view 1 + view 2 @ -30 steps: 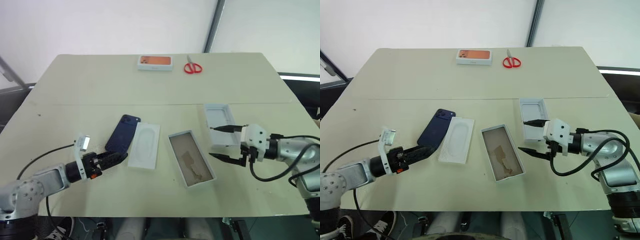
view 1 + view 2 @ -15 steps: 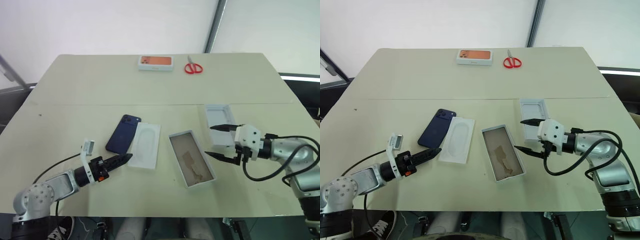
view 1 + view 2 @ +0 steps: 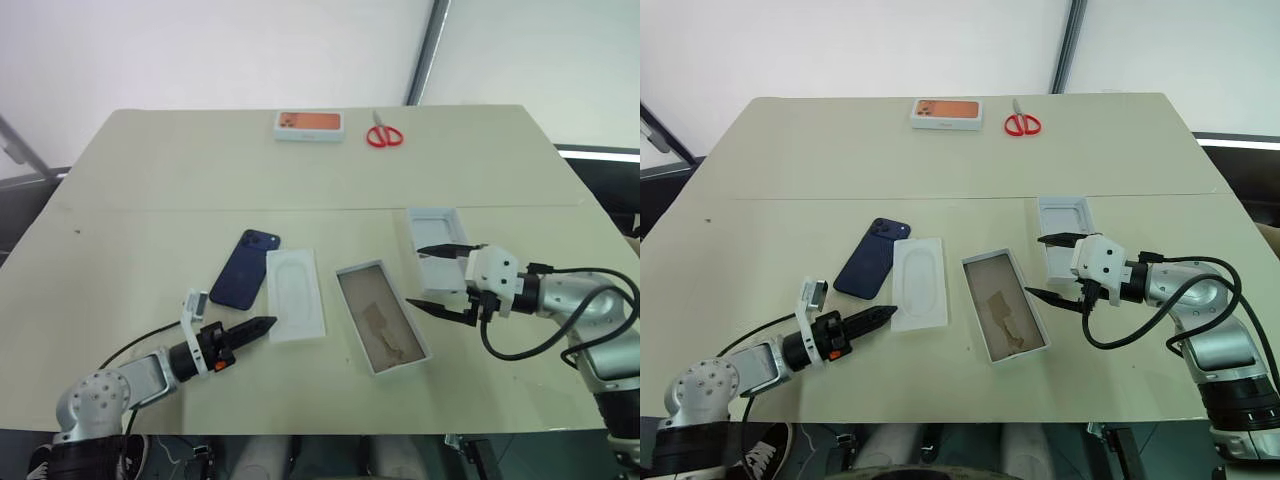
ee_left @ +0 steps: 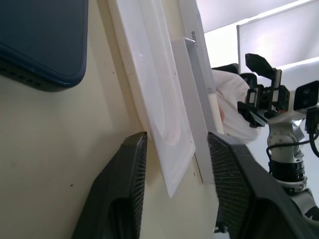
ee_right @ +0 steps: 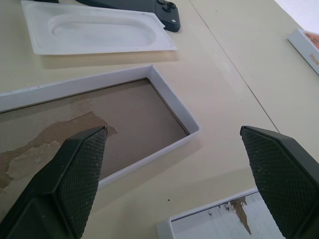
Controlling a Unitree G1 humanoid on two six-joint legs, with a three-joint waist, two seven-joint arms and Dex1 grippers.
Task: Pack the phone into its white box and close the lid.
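**Item: insert corner, left side**

My left gripper (image 4: 172, 164) half-closes around the flat white moulded insert's (image 3: 296, 296) near corner. Slim navy phone (image 3: 245, 270) lies left of it, untouched. Right gripper (image 3: 438, 280) gapes beside the shallow white box (image 3: 381, 318). Risk: nudged insert shoves phone.

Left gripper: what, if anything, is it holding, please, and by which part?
Nothing yet: the left gripper straddles the near corner of the flat white insert with an oval recess, jaws not closed.

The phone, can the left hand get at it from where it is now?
Probably yes: the phone lies uncovered just beyond the left hand, though the white insert's corner sits between its fingers.
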